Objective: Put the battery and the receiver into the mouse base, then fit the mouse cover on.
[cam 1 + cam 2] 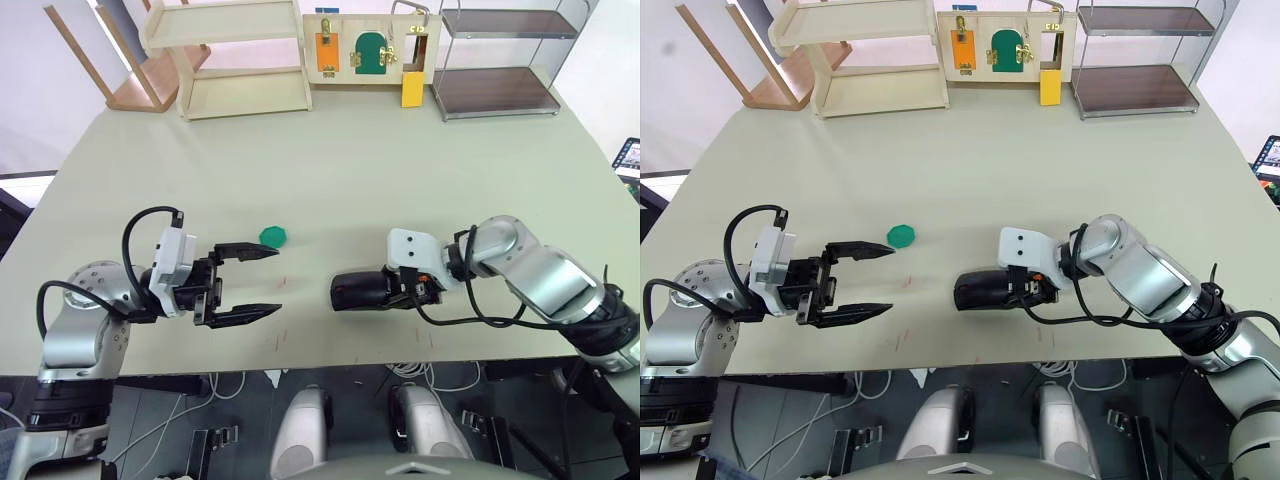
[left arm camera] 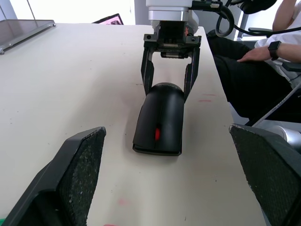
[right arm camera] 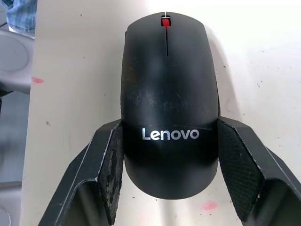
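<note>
The mouse cover (image 3: 169,94) lay on the counter (image 1: 400,170), near its front edge, and it sat already on the mouse base, so the two looked like one closed mouse. The right tool (image 3: 169,155) held the rear of this mouse: its two fingers (image 3: 113,165) were pressed against the left and the right side of the shell, where the white word "Lenovo" was printed. The front end with the red wheel (image 3: 165,21) pointed away from the right tool, toward the left tool (image 1: 262,283).

The left tool was spread wide and held nothing. It stood apart from the mouse, with bare counter between them, and its finger pads (image 2: 80,174) faced the nose of the mouse.

The cover was smooth, dark and domed, with a thin slit running down from the wheel. The pads of both tools were black and rough, like fine sandpaper. A small green disc (image 1: 273,236) with a wavy edge lay flat on the counter just beyond the left tool. The counter was pale, matt, with some small red marks.
</note>
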Controlling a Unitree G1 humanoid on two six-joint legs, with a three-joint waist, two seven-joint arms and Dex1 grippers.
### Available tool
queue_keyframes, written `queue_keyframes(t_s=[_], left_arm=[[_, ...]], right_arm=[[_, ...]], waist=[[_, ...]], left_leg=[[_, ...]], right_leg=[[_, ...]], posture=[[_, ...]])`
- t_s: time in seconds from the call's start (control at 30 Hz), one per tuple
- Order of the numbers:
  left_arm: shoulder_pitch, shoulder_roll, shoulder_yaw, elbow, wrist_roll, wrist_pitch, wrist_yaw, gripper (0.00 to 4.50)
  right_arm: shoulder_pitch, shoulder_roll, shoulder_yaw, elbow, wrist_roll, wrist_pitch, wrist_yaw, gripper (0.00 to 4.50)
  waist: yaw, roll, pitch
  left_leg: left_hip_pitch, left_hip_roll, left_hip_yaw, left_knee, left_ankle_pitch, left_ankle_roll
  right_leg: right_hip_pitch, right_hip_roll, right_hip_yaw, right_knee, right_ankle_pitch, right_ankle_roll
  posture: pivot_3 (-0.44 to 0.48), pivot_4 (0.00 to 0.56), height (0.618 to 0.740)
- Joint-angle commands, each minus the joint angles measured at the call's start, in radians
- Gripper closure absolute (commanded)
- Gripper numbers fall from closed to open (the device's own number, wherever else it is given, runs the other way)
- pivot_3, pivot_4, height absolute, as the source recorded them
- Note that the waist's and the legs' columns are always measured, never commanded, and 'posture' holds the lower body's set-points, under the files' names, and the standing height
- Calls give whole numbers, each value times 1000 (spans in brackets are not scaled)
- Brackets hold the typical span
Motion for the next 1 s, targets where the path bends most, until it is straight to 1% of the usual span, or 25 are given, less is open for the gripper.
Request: queue_keyframes(t_s=[0.03, 0.37, 0.4, 0.43, 0.5, 0.8, 0.9, 1.0], left_arm=[[6, 9, 20, -34, -24, -4, -4, 0], [10, 11, 23, -35, -24, -6, -3, 0], [10, 11, 24, -34, -24, -6, -3, 0], [9, 12, 24, -32, -23, -7, -4, 0], [6, 11, 24, -29, -22, -9, -4, 0], [3, 10, 25, -26, -22, -11, -4, 0], [2, 11, 25, -23, -21, -12, -6, 0], [3, 11, 26, -22, -20, -15, -6, 0]], right_arm=[[-11, -19, 2, -19, -15, 14, 12, 2170], [7, -2, 3, -8, -33, -19, 2, 2170], [9, -2, 1, -10, -33, -19, 3, 1370], [10, -3, -1, -11, -33, -17, 4, 1164], [12, -3, -3, -12, -33, -16, 4, 432], [15, -4, -21, -17, -35, -21, 11, 432], [11, 5, -61, -23, -3, -18, 18, 432], [24, 47, -134, -23, 57, -59, 12, 432]], waist=[[0, 0, 0], [0, 0, 0], [0, 0, 0], [0, 0, 0], [0, 0, 0], [-1, 0, 0], [-1, 0, 0], [-1, 0, 0]], left_leg=[[0, 0, 0, 0, 0, 0], [0, 0, 0, 0, 0, 0], [0, 0, 0, 0, 0, 0], [0, 0, 0, 0, 0, 0], [0, 0, 0, 0, 0, 0], [0, 0, 0, 0, 0, 0], [0, 0, 0, 0, 0, 0], [0, 0, 0, 0, 0, 0]], right_leg=[[0, 0, 0, 0, 0, 0], [0, 0, 0, 0, 0, 0], [0, 0, 0, 0, 0, 0], [0, 0, 0, 0, 0, 0], [0, 0, 0, 0, 0, 0], [0, 0, 0, 0, 0, 0], [0, 0, 0, 0, 0, 0], [0, 0, 0, 0, 1, 1]], posture=[[0, 150, 740], [0, 150, 740], [0, 150, 740], [0, 150, 740], [0, 150, 740], [0, 150, 740], [0, 150, 740], [0, 150, 740]])
